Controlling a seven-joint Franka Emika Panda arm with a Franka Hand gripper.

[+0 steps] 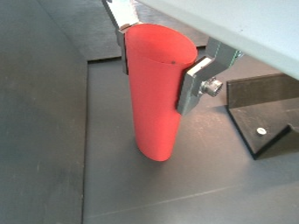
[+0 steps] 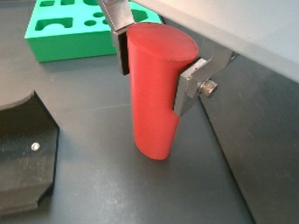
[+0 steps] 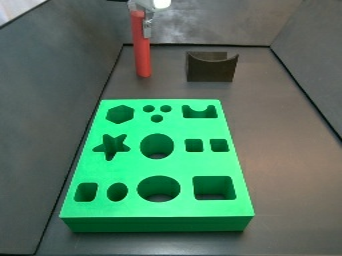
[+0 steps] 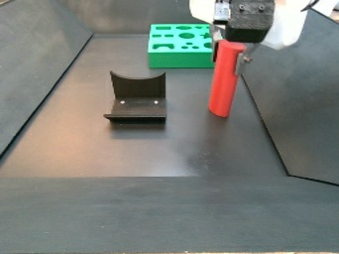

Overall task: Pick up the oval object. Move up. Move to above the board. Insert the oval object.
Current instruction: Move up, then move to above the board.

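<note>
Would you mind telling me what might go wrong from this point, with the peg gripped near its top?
1. The end effector holds the peg only near its top, so the long lower end could tilt or slip when moved.
2. The fixture stands close beside the peg; a low sideways move might clip it.
3. The board's oval hole is small, so slight misalignment could jam insertion.

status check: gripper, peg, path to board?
Gripper shut on red oval peg, peg upright near floor. Green board apart, oval hole free. Fixture beside, not blocking.
</note>
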